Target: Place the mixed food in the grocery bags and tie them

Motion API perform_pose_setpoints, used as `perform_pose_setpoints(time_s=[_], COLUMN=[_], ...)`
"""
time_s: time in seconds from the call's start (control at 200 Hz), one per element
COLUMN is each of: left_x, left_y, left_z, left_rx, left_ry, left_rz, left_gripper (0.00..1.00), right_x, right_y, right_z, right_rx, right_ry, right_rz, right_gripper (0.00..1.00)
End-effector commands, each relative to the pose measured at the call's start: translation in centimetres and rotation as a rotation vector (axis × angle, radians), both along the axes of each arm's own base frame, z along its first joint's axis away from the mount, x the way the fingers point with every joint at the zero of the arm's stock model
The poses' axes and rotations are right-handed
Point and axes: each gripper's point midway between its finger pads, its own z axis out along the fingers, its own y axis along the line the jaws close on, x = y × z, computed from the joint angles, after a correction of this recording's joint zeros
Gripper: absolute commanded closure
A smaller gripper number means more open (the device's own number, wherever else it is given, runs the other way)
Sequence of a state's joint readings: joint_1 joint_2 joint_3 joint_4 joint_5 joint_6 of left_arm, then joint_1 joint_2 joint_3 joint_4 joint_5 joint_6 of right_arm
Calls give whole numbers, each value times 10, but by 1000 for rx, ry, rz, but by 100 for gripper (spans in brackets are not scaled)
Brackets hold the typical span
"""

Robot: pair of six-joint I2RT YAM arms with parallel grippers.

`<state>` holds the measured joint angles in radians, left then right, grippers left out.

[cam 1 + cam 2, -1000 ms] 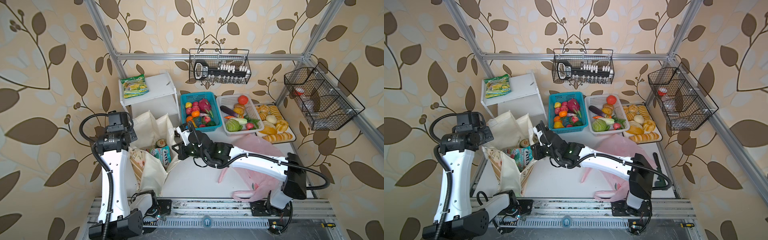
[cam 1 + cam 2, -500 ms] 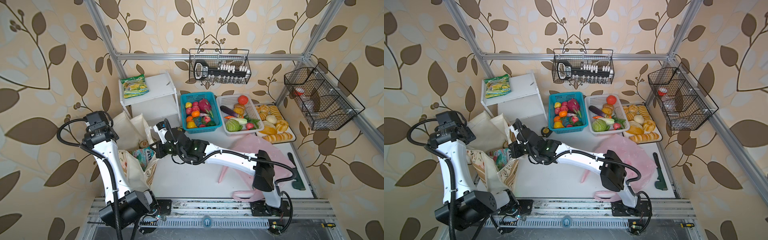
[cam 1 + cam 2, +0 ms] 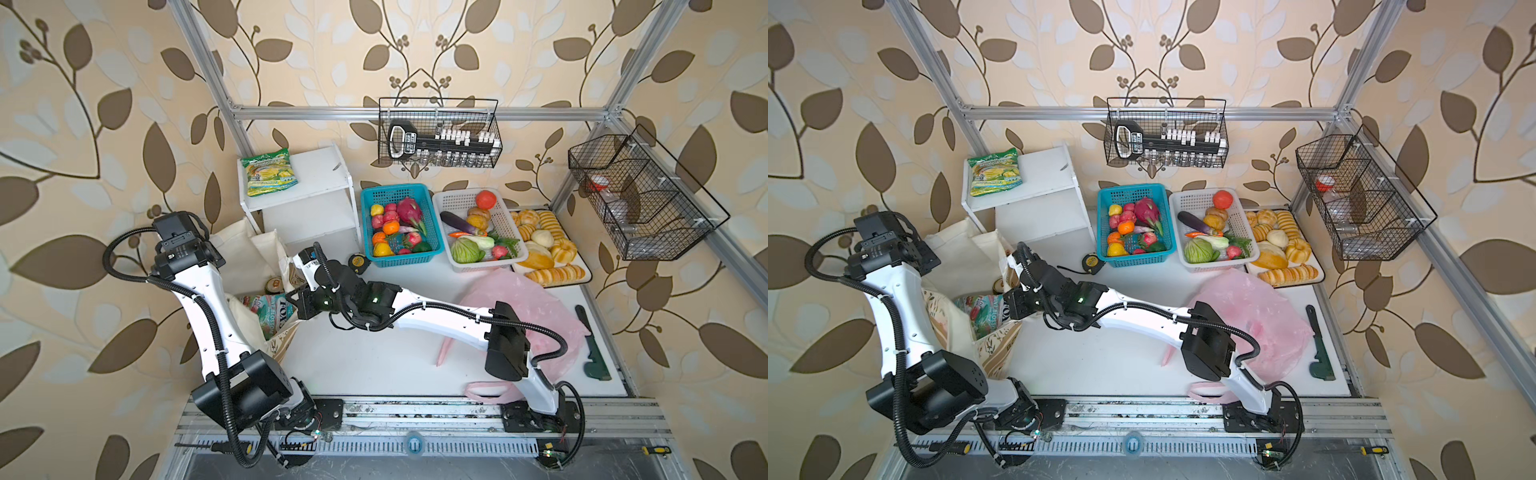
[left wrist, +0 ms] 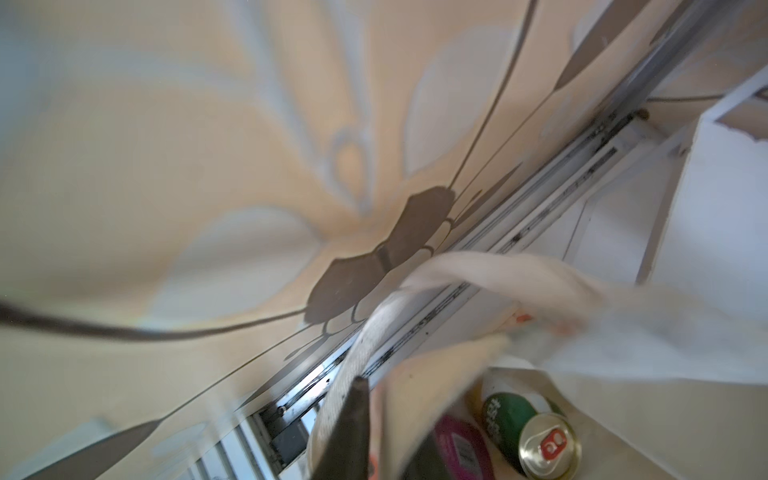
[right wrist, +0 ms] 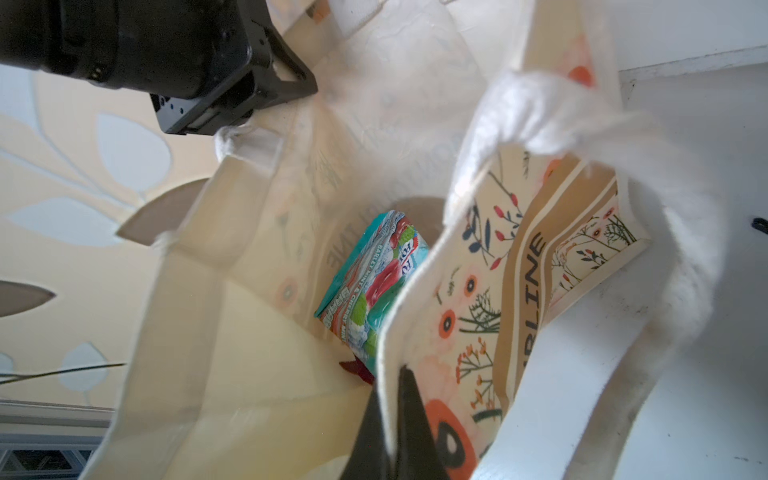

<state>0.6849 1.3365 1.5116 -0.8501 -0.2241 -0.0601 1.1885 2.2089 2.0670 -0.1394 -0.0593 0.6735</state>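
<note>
Open, floral-printed cream canvas tote (image 3: pixel 243 245) stands at left edge of white worktop (image 3: pixel 374 357); teal-red snack packet (image 3: pixel 266 309) and gold-topped green-white can (image 3: pixel 274 285) inside; right pincer (image 5: pixel 392 388) clamped on its rim; left pincer (image 4: pixel 386 415) straddles cloth, grip cannot be told.

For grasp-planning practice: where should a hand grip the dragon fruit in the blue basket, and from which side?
Probably across the middle of the dragon fruit, from above: it lies on top, while the blue basket and neighbouring fruit block its sides.
</note>
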Motion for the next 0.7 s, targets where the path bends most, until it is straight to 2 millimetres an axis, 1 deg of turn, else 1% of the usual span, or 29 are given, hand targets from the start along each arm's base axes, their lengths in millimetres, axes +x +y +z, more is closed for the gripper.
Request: perform_pose_setpoints(time_s=[0.0,0.03,0.065,0.1,0.11,0.21,0.225,0.285,0.335,0.38,0.445,0.49,0.55,0.61,0.655,0.695], left_x=[4,6,8,11,11,15,15,15,16,19,21,20,22,25,30,37], left_y=[21,20,19,17,16,10,9,4,-4,-12,-23,-30,-40,-53,-68,-86], left_z=[37,38,38,39,40,50,52,60,70,81,93,102,113,124,136,147], left_rx=[114,108,99,90,89,73,73,67,59,52,40,34,21,-12,-42,-81], left_ry=[-131,-137,-141,-153,-157,-191,-198,-223,-259,-305,-355,-384,-423,-473,-525,-577], left_rz=[64,59,46,32,29,5,1,-14,-41,-75,-118,-137,-178,-222,-295,-386], left_gripper=[81,80,76,63,60,56,54,34,24,15,7,3,3,3,4,4], right_x=[-16,-16,-17,-18,-17,-13,-12,-9,-7,-5,-3,-1,1,3,5,6], right_y=[10,10,10,9,9,6,5,-1,-7,-14,-24,-31,-39,-50,-61,-71], right_z=[51,53,56,60,62,71,72,79,87,95,102,106,107,113,118,122], right_rx=[129,133,140,147,151,166,167,170,173,176,175,173,173,169,160,155], right_ry=[-27,-29,-38,-40,-42,-35,-32,-30,-39,-55,-78,-84,-90,-100,-114,-131], right_rz=[69,77,89,98,98,119,121,123,119,118,102,83,70,51,26,4], right_gripper=[96,95,94,90,89,84,81,68,59,57,55,52,51,50,49,48])
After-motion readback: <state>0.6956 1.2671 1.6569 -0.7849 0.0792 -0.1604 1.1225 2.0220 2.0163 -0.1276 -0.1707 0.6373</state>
